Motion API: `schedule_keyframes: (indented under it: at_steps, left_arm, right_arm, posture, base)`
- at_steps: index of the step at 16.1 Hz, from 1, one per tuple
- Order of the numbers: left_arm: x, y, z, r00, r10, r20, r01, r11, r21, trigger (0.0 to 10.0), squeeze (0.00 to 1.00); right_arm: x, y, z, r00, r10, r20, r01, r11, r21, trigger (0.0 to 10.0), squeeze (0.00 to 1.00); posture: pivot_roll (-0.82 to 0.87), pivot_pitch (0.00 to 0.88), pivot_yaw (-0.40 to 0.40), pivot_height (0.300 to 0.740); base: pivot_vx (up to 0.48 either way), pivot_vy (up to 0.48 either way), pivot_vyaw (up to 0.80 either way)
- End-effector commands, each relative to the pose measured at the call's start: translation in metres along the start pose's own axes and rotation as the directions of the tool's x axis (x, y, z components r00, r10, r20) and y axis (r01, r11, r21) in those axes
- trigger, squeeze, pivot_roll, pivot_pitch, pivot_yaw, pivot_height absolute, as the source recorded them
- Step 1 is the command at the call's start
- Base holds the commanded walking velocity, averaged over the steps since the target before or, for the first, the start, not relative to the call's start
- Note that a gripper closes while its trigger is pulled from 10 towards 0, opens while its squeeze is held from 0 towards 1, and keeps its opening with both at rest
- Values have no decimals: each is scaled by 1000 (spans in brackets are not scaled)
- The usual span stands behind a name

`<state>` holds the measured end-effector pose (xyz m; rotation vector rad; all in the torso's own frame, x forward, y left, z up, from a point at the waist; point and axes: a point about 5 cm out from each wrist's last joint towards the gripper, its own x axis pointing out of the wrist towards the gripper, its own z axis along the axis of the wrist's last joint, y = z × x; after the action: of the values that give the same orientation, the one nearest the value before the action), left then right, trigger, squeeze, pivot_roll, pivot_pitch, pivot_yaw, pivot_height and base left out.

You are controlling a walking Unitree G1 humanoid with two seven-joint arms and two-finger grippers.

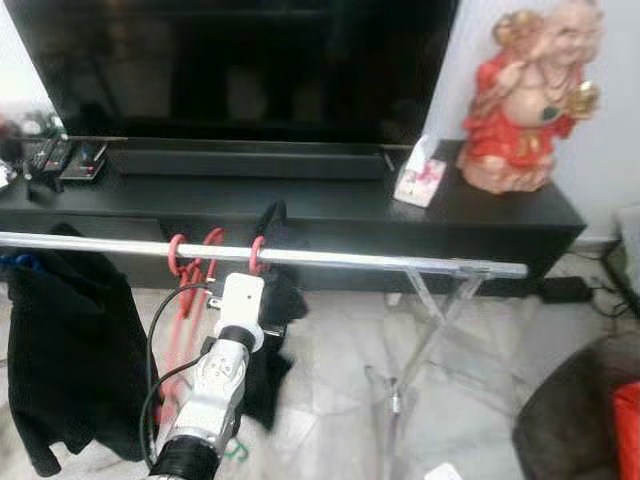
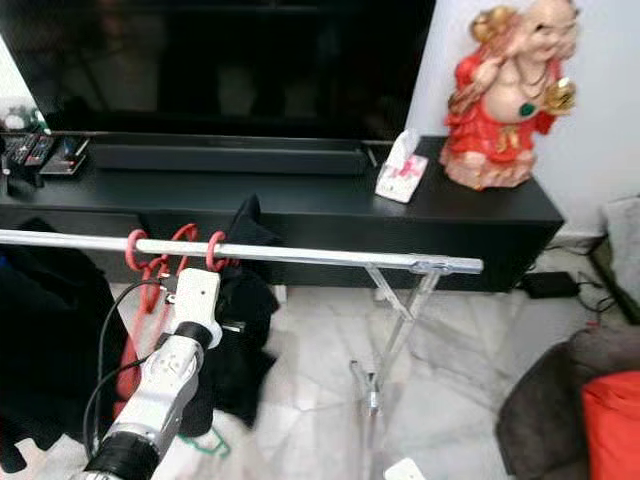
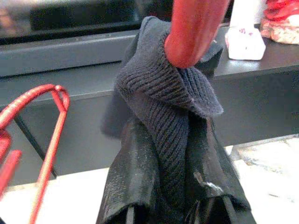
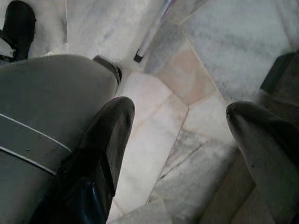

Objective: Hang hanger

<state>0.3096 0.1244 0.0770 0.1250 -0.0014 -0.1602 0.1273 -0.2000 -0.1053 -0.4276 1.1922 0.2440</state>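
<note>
Three red hanger hooks [image 1: 215,250] sat over one silver rail [image 1: 380,260]. Two dark garments [image 1: 60,350] hung from it. On the black bench [image 1: 330,205] stood one figurine [image 1: 525,95], one tissue box [image 1: 420,172], one soundbar [image 1: 250,160] and one television [image 1: 240,60].

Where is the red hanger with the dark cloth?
The red hanger hangs on the silver rail in front of the black TV cabinet, just above the left hand, which grips its dark cloth.
</note>
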Motion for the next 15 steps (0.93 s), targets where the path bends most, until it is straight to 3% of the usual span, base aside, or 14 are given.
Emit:
schedule_keyframes:
  at_steps: [1, 5, 7, 10, 15]
  left_arm:
    - [3, -4, 14, 998, -31, 58, 29, 999, 42, 10000, 0]
    - [4, -3, 14, 998, -40, 45, 38, 998, 40, 10000, 0]
    - [12, 2, 9, 999, -14, -30, 17, 996, 92, 10000, 0]
    - [17, 1, -8, 980, -4, -197, 25, 994, 107, 10000, 0]
    - [11, -9, -20, 959, -67, -274, 99, 989, 107, 10000, 0]
  right_arm:
    - [0, 1, -2, 1000, 4, -9, -4, 1000, -1, 10000, 0]
    - [0, 0, -1, 1000, 4, -7, -4, 1000, -1, 10000, 0]
    - [0, 0, -1, 1000, 7, -9, -7, 1000, -4, 10000, 0]
    - [0, 0, -1, 1000, 7, -10, -7, 1000, -5, 10000, 0]
    - [0, 0, -1, 1000, 6, -11, -6, 1000, -4, 10000, 0]
  posture:
    - [-64, 0, -48, 740]
    - [-65, 0, -47, 740]
    - [-67, 0, -47, 740]
    - [-70, 0, -47, 740]
    - [-71, 0, -45, 740]
  base:
    - [0, 0, 0]
    - [0, 0, 0]
    - [0, 0, 0]
    - [0, 0, 0]
    - [0, 0, 0]
